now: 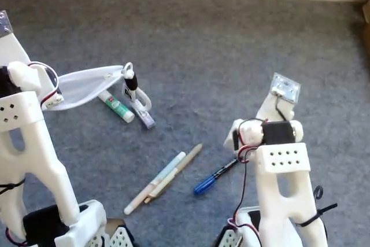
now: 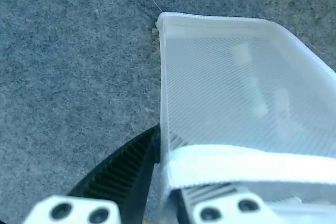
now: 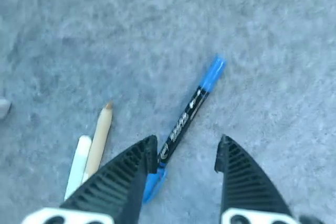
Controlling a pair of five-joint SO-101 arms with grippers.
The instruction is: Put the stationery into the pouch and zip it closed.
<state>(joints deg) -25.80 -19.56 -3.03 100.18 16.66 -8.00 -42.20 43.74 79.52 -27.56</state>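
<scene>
Operator: Report the position of the translucent white mesh pouch (image 1: 87,85) and what holds it.

Technician: The pouch lies over the grey carpet (image 1: 231,39). One end sits between the fingers of the left gripper (image 2: 165,148), which are clamped on the pouch's edge beside its white zip band. The other end points away from the left arm.

Operator: State of the right gripper?

Technician: The right gripper (image 3: 189,140) has its fingers apart. It is well apart from the pouch, directly over the black marker with a blue cap (image 3: 189,111). One dark ribbed finger stands on each side of the marker's barrel.

Operator: Remaining stationery, referenced to the pouch?

Technician: A white glue stick with a green label (image 1: 117,107) lies just beside the pouch's free end, at its lower edge. A black-and-white pen-like item with a pale cap (image 1: 137,98) lies near the same end; its type cannot be determined. A slim white pen (image 1: 155,183) and a tan wooden pencil (image 1: 180,167) lie side by side, touching, between the pouch and the marker.
</scene>
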